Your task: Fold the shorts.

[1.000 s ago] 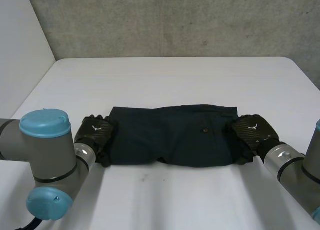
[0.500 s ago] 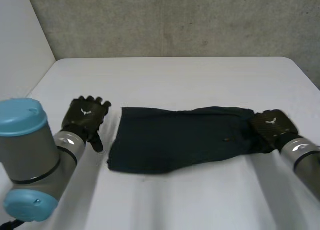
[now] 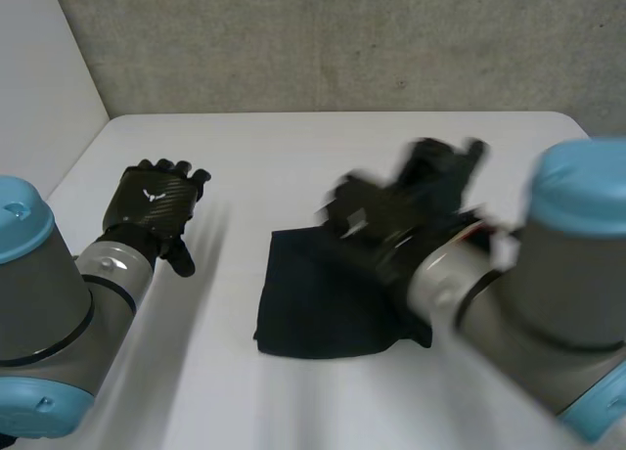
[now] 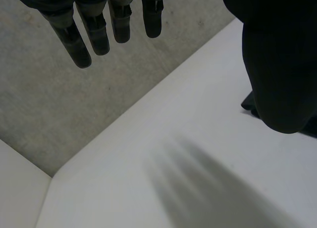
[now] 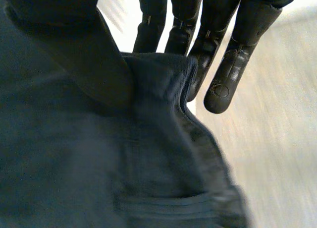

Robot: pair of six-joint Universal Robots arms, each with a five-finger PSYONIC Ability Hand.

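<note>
Over white table [image 3: 293, 147], right hand [image 3: 396, 220] pinches shorts [image 3: 313, 313]; left hand [image 3: 152, 210] spread aside.

Dark navy shorts [image 3: 313, 308], partly folded, one end raised

The head camera sat high between and behind the two arms. It looked down and forward across the white bench [image 3: 293, 147] to the concrete wall [image 3: 323, 39] at its far edge, at a middling distance from the things on it. The left wrist camera looked along the left hand [image 3: 152, 210], past its straight fingers [image 4: 94, 29] held above the bench, toward the far left corner. It shared the bench and the wall with the head camera. The right wrist camera sat very near the shorts [image 5: 99, 163], close under the right hand [image 3: 401, 210], and shared that cloth with the head camera.
</note>
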